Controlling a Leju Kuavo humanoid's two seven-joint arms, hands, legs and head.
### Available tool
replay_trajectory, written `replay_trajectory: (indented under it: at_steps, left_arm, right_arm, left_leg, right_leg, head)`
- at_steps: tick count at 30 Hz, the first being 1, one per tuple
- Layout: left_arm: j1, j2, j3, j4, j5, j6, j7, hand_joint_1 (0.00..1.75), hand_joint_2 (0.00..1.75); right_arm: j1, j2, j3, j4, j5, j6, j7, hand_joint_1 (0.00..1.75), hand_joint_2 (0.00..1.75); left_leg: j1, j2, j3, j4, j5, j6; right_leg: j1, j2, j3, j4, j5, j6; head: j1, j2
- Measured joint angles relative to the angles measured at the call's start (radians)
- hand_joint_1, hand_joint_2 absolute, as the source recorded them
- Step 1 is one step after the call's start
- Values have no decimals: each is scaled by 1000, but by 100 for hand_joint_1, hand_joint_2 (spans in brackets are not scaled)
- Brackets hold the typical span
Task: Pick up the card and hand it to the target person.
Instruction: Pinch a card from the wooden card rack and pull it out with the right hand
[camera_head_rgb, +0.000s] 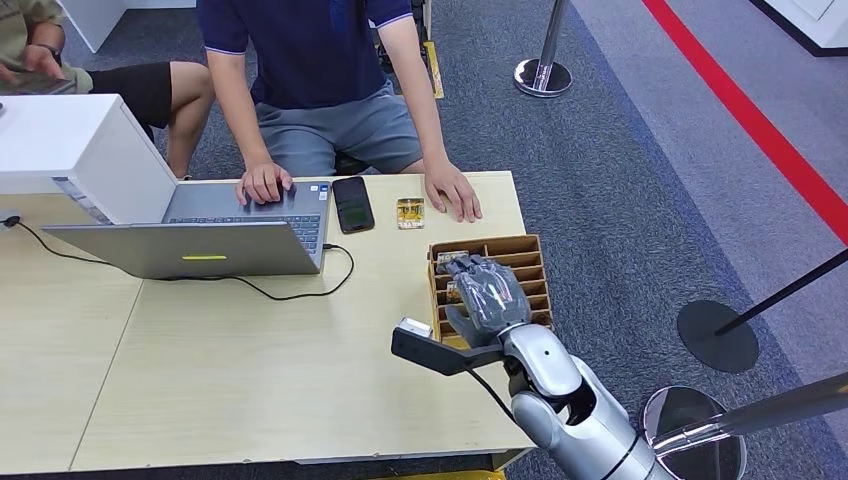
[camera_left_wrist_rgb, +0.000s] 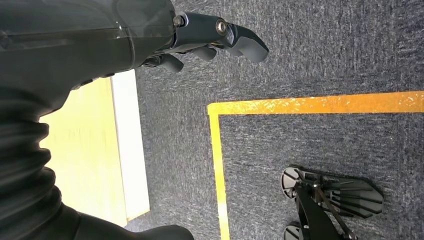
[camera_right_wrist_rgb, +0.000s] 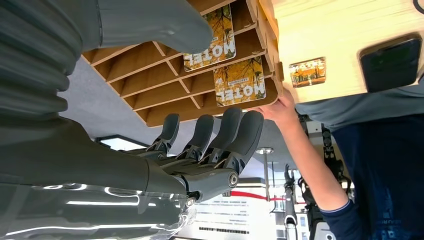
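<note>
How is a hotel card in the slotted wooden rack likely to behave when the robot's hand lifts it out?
The card looks thin, flat and glossy, so probably stiff, light and somewhat slippery. It lies in a narrow slot of the rack, so the right hand hovering above likely gets only an edge and must slide it out.

The right hand (camera_head_rgb: 487, 293) covers much of the cardboard card rack (camera_head_rgb: 535, 262) near the table's (camera_head_rgb: 250, 380) right edge; the seated person (camera_head_rgb: 320, 60) is cut off above the shoulders.

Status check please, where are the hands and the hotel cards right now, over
Right hand open above card rack, holding nothing. Left hand hanging by the floor, holding nothing. Hotel cards in rack slots. Person's hand on table beyond rack.
</note>
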Motion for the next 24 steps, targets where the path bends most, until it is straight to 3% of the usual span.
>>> replay_trajectory:
  at_steps: [4, 10, 14, 24]
  left_arm:
    - [0, 0, 0, 0, -1, 0, -1, 0, 175]
    - [0, 0, 0, 0, -7, -4, -7, 0, 175]
    - [0, 0, 0, 0, -11, -5, -12, 0, 175]
    - [0, 2, 0, 0, -18, -14, -12, 0, 175]
  right_arm:
    - [-4, 0, 7, 11, -6, 0, -1, 104, 175]
    - [-19, 0, 17, 52, -34, -14, -8, 110, 175]
    - [-28, 0, 18, 87, -45, -28, -11, 123, 175]
    - [-69, 0, 16, 186, -72, -66, -12, 114, 175]
  left_leg:
    - [0, 0, 0, 0, 0, 0]
    - [0, 0, 0, 0, 0, 0]
    - [0, 0, 0, 0, 0, 0]
    - [0, 0, 0, 0, 0, 0]
  right_leg:
    - [0, 0, 0, 0, 0, 0]
    - [0, 0, 0, 0, 0, 0]
    - [0, 0, 0, 0, 0, 0]
    - [0, 0, 0, 0, 0, 0]
  head:
    - [0, 0]
    - [0, 0]
    - [0, 0]
    - [0, 0]
